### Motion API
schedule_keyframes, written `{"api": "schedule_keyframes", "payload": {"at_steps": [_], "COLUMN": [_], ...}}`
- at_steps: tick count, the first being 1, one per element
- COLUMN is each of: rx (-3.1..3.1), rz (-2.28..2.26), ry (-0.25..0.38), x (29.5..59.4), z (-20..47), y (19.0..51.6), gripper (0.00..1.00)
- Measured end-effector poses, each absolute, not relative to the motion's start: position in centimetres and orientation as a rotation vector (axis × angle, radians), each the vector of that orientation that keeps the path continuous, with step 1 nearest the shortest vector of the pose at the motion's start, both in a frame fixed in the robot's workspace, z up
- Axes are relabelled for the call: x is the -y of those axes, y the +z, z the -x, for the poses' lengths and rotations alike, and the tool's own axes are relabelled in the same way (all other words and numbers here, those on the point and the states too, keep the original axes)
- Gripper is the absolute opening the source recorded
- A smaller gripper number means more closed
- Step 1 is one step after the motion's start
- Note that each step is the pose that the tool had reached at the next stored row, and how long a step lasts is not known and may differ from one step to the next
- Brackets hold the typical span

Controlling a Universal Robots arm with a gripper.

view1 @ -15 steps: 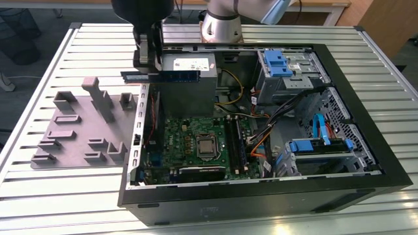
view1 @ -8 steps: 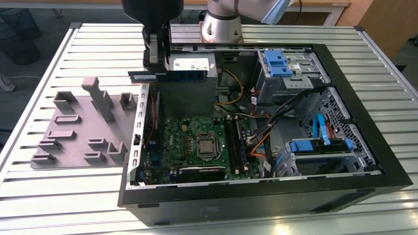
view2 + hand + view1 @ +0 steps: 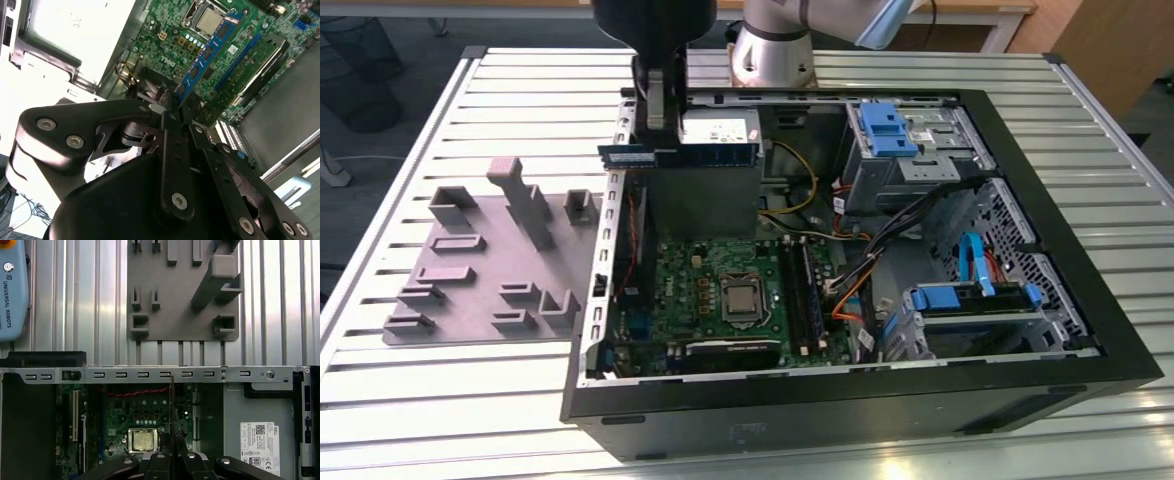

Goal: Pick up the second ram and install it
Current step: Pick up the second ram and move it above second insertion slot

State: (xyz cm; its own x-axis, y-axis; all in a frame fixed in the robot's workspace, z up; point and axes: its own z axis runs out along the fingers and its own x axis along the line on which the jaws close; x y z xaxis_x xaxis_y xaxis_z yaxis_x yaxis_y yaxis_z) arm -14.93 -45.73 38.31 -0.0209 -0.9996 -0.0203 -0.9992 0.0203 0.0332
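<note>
gripper (image 3: 172, 103) closed tight on second ram (image 3: 212, 47), motherboard (image 3: 165, 30) below it; best keep stick level, seat both ends evenly

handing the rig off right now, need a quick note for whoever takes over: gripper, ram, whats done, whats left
Gripper: shut on the second ram, gripped near its middle.
Where: in the exterior view the ram hangs level in the air over the open computer case, above the motherboard and not touching it. A grey holder tray lies on the table at the exterior view's left of the case.
Done: pick-up.
Left: the ram is not yet seated in a motherboard slot.
</note>
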Motion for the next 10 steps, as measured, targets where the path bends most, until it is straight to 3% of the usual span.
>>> {"api": "schedule_keyframes", "payload": {"at_steps": [10], "rx": [2.238], "rz": [-2.192], "ry": [-0.06], "x": [45.7], "z": [13.3], "y": [38.3], "gripper": [0.14]}}
